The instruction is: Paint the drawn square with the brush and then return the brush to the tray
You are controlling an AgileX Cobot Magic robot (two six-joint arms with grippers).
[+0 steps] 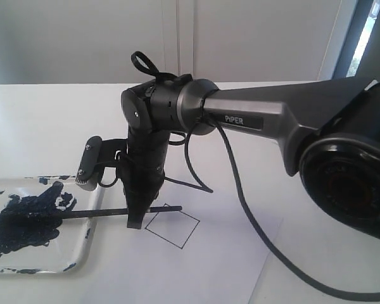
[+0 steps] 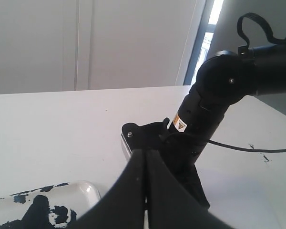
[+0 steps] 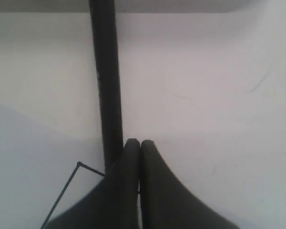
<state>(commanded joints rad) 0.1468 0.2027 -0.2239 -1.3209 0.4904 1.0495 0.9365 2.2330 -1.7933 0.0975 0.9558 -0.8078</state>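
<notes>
Where right end effector (image 1: 135,223) sits by brush (image 1: 95,213) — arm label (image 1: 237,119) reads "PIPER".

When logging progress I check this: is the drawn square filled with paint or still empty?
Still empty: the drawn square is only a thin black outline, with bare white paper inside and no paint.

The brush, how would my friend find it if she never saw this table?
Start at the white tray smeared with dark blue paint, at the left of the exterior view. A long thin black stick, the brush, runs from that paint over the tray's edge toward the drawn square on the paper. It is straight, unlike the curvy black cable nearby.
</notes>
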